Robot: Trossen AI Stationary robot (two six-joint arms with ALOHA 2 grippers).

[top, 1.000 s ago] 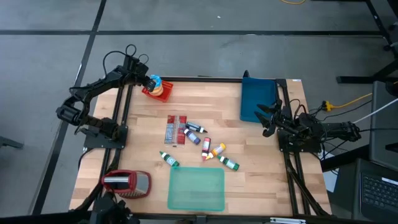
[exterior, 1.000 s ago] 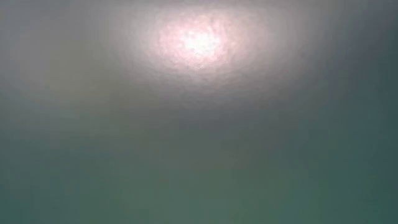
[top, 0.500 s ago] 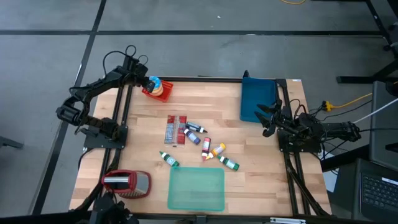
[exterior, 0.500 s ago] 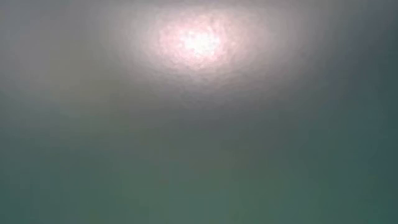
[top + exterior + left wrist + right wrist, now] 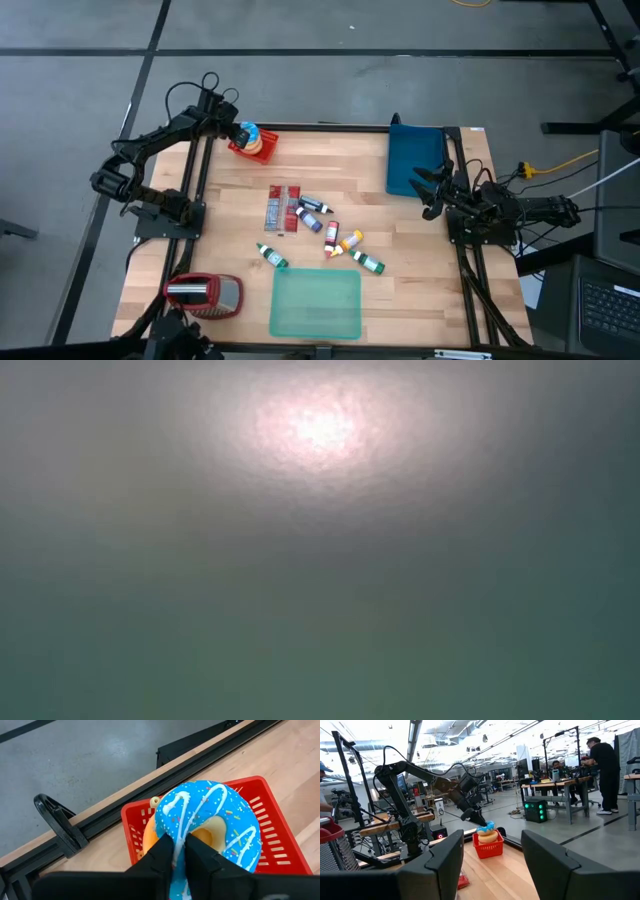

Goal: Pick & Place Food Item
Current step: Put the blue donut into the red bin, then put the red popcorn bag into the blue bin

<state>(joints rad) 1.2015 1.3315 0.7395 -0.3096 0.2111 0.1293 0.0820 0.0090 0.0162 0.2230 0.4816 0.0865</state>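
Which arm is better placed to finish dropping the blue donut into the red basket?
The left. Its gripper already pinches the blue donut right over the red basket. The right gripper waits open across the table by the blue bin.

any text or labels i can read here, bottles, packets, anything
No text can be read in any view.
Small bottles in the middle of the table: labels too small to read.
Red and white packets beside them: print too small to read.
Red appliance at the table's near left corner: no legible marking.
Blue-iced donut over the red basket: only sprinkles and icing lines.
Low view: blur only.
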